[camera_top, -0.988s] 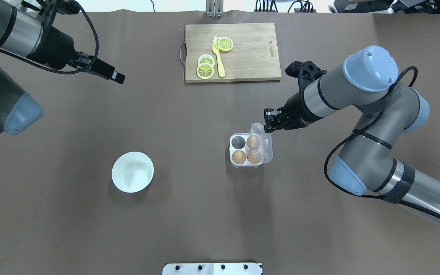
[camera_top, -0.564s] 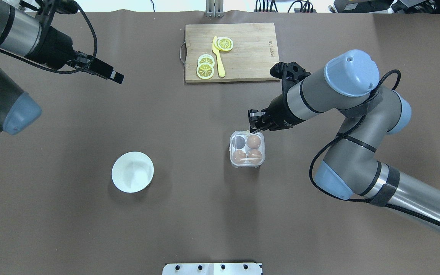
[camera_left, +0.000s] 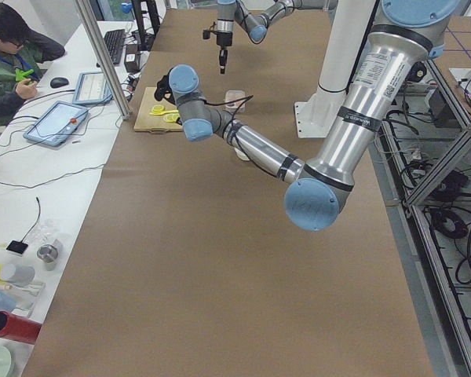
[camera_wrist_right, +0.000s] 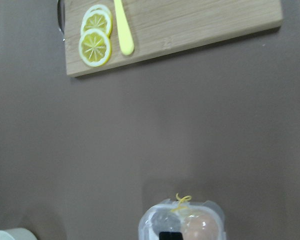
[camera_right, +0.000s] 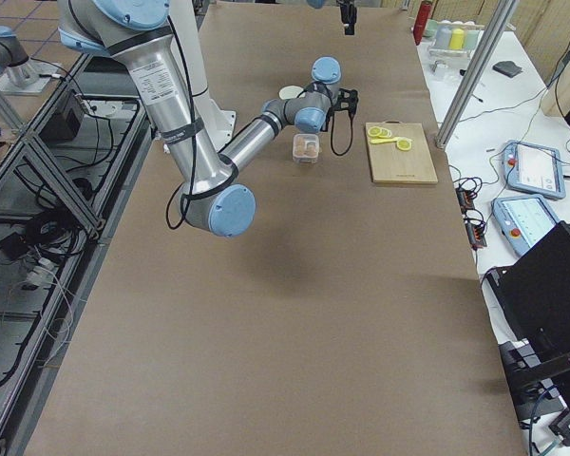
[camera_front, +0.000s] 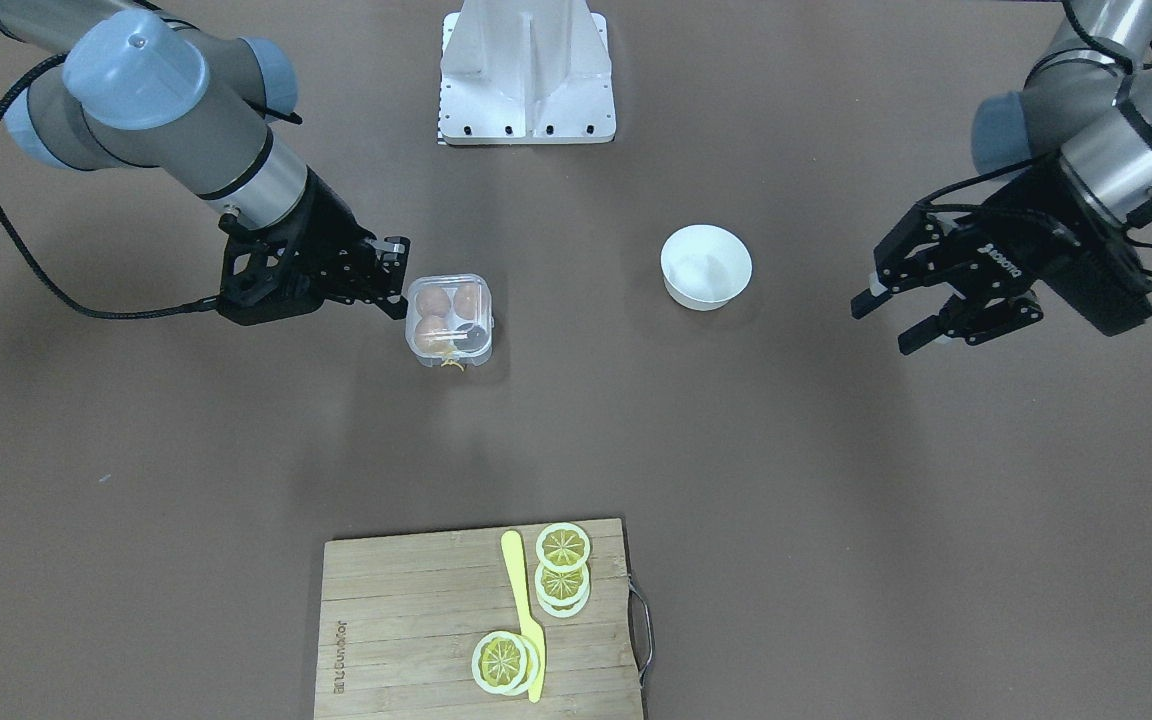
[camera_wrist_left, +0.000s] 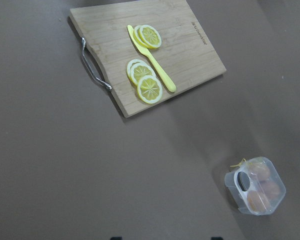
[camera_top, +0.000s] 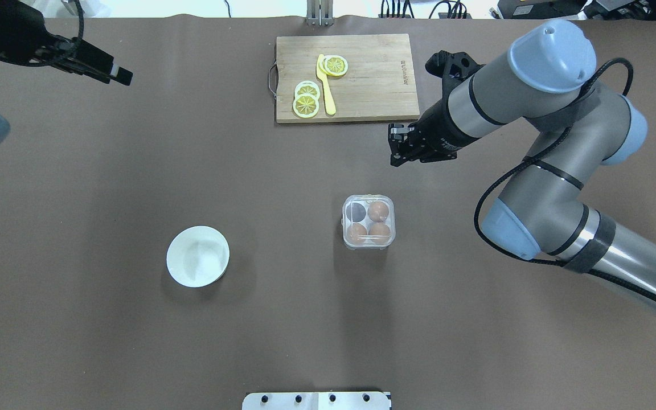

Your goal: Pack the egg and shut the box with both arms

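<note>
Facing view: my left hand (camera_front: 891,310) hangs spread wide, its white lettering visible; overhead: the closed square box (camera_top: 369,246) sits mid-surface (camera_top: 282,330), three eggs (camera_top: 378,211) inside, my right hand (camera_top: 395,146) apart; right wrist: fingertips (camera_wrist_right: 171,236) together, empty; the box's string (camera_wrist_right: 182,200) points toward the board (camera_wrist_right: 200,22).

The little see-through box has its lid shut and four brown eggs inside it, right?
Not quite. The box does have its lid shut, but it holds three brown eggs, not four. The fourth cell is empty and looks dark. The overhead exterior view shows this best.
</note>
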`<state>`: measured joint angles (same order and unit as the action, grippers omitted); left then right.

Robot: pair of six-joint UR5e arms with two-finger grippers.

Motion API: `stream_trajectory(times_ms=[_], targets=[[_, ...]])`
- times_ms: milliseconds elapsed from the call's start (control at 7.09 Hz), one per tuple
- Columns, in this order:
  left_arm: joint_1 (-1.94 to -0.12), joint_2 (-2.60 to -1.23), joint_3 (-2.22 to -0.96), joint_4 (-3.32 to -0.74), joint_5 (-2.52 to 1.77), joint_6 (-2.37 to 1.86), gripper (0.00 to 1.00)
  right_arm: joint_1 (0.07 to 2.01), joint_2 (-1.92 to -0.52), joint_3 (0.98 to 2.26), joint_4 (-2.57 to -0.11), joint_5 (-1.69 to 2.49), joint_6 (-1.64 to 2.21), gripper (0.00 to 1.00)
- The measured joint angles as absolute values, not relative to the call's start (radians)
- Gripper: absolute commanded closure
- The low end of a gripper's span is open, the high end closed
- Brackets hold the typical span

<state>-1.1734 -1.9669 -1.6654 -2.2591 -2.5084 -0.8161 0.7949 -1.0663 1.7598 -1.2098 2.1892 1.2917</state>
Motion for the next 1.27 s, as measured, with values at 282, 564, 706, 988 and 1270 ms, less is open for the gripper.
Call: stream_trajectory(times_ms=[282,564,706,988,1270], targets=[[-1.268,-1.939,-1.647,-2.213,-2.513,-0.773,0.38,0.866,-1.069,1.762,-1.31,2.191,1.258,0.0],[-1.368,-1.903,-1.65,-2.019,-2.512,-0.494,0.36,0.93,-1.084,1.76,-1.394,2.193,1.166,0.0],[-1.408,-1.88,-1.653,-1.904,-2.509,-0.325,0.27,0.957,-1.1,1.757,-1.414,2.197,1.123,0.0],[-1.443,-1.825,-1.66,-1.683,-2.438,-0.018,0.02,1.02,-1.123,1.754,-1.488,2.201,0.988,0.0],[-1.451,-1.737,-1.674,-1.52,-2.33,0.128,0.02,1.091,-1.128,1.754,-1.598,2.208,0.833,0.0]])
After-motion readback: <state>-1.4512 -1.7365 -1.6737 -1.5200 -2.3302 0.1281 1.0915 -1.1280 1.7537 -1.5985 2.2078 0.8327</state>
